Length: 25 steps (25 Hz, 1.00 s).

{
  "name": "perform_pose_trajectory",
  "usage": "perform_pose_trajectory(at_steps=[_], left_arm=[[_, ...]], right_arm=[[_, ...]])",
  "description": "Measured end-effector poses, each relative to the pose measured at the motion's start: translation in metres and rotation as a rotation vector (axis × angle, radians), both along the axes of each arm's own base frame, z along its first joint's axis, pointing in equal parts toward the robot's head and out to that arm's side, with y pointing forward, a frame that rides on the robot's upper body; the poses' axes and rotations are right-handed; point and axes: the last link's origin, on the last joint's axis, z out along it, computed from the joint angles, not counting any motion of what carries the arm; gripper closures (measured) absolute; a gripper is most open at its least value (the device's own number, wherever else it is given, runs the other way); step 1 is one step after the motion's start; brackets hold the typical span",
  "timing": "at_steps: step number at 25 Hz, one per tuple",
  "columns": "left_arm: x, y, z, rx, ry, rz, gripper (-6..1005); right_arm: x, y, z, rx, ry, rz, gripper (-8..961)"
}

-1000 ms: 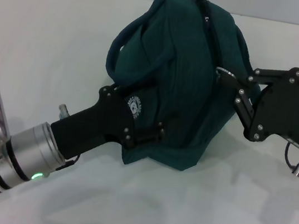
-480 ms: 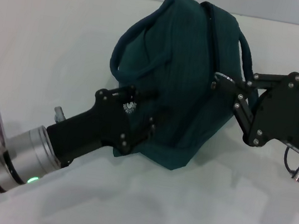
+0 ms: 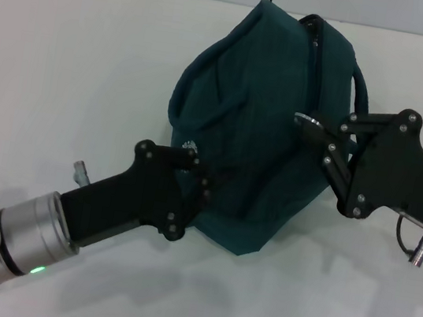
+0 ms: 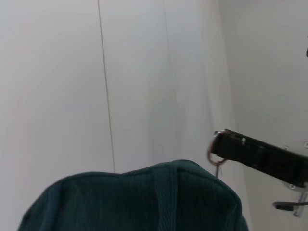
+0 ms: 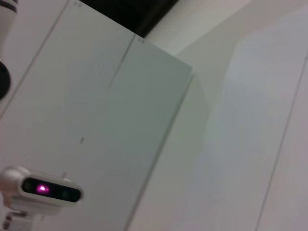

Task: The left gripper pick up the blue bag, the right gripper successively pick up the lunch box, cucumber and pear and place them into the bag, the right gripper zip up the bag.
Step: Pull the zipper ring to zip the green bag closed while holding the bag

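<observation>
Two hands on the blue bag (image 3: 254, 141) over a white table (image 3: 66, 65): left hand (image 3: 196, 184) seemingly clamped on fabric, right hand (image 3: 318, 135) pinching its zipper ring (image 3: 306, 120)

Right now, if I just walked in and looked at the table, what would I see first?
You'd see the blue bag first, a big dark teal lump in the middle of the white table. Two black robot claws are on it: the left gripper pinches its lower front, and the right gripper holds the ring zipper pull on its side.
</observation>
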Motion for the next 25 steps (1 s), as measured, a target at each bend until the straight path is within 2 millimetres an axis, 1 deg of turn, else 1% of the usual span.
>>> perform_pose_trajectory(at_steps=[5, 12, 15, 18, 25], left_arm=[[-0.007, 0.0, 0.007, 0.046, 0.018, 0.005, 933], [-0.014, 0.002, 0.006, 0.071, 0.078, 0.012, 927], [-0.017, 0.002, 0.005, 0.066, 0.101, 0.018, 919], [-0.019, 0.001, 0.004, 0.058, 0.116, 0.008, 912], [-0.024, -0.003, 0.011, 0.064, 0.138, -0.018, 894]], right_arm=[[-0.001, -0.001, 0.0, -0.009, 0.005, 0.008, 942], [0.003, 0.003, 0.006, 0.015, 0.066, -0.058, 942], [0.008, 0.01, 0.012, 0.042, 0.112, -0.125, 942], [0.011, 0.014, 0.015, 0.058, 0.132, -0.158, 942], [0.02, 0.022, 0.02, 0.112, 0.139, -0.224, 941]])
